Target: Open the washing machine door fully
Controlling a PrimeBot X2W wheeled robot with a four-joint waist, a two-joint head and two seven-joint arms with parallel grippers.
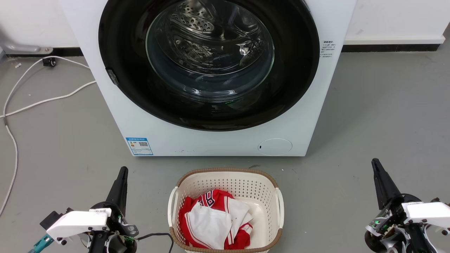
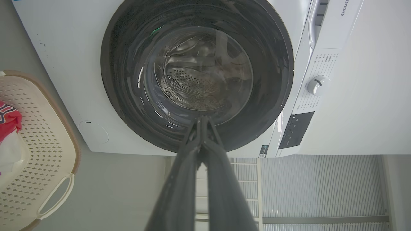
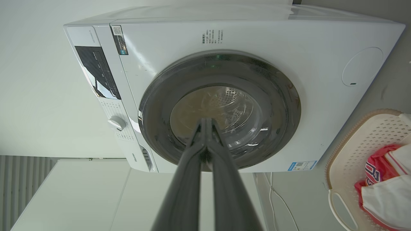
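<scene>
The white washing machine (image 1: 218, 140) stands straight ahead on the floor. Its round black door (image 1: 119, 63) with the clear glass bowl lies flat against the front, closed. A small latch tab sits on the door's left rim. My left gripper (image 1: 123, 171) is low at the left, shut and empty, well short of the machine. My right gripper (image 1: 375, 163) is low at the right, also shut and empty. In the left wrist view the door (image 2: 128, 57) lies beyond the closed gripper (image 2: 202, 119). In the right wrist view the door (image 3: 282, 96) sits behind the closed gripper (image 3: 205, 121).
A cream laundry basket (image 1: 262, 182) with red and white clothes sits on the floor between my grippers, just before the machine. White cables (image 1: 42, 102) run across the floor at the left. A white wall with a dark skirting lies behind.
</scene>
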